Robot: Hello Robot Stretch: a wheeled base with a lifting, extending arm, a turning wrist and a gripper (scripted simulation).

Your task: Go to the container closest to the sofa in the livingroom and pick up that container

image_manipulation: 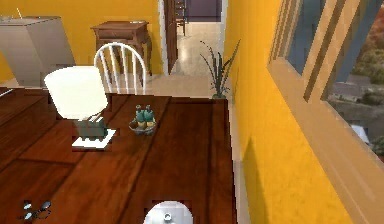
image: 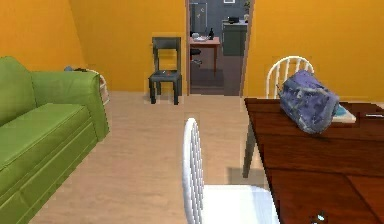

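The green cushioned sofa [image: 40,120] sits at the forward view's left. The pale boxy thing [image: 93,77] just past its far arm is, I judge, the container, lying ahead and leftward across open floor. I cannot tell the gripper's state.

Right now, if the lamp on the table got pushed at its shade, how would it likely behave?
The lamp looks top-heavy: a wide white shade over a small flat base, so a push up high would probably tip it. Pushed low, the base might slide on the smooth table. The shade is likely light and easily dented.
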